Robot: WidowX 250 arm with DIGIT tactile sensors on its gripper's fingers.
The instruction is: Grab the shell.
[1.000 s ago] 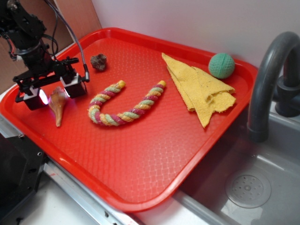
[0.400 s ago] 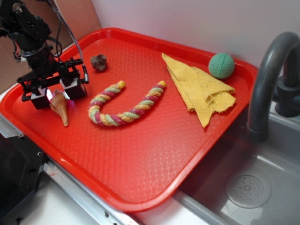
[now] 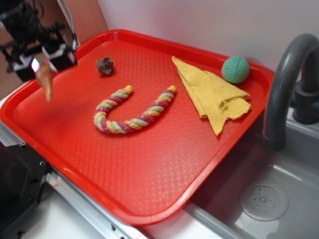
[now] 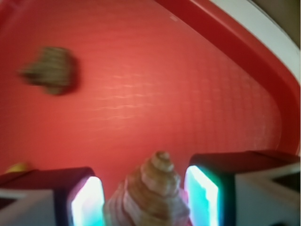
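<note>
Black cabled arm, white-padded hand [image 3: 45, 59]

Soft, even light fills the exterior view, where the red tray [image 3: 149, 164] shows pale sheen on its rim and faint shadows under the rope toy [image 3: 130, 112]. The wrist view is soft and blurred: the rock [image 4: 51, 70] smears, and the lit gripper [image 4: 146, 197] pads [image 4: 202, 190] glare white-cyan.

The black arm is reaching in at the upper left, wrist angled downward. Its pincer [image 3: 44, 63] is hanging in the air, clamping the shell [image 3: 46, 78] between both lit pads [image 4: 201, 196], the shell's pointed tail dangling below.
</note>
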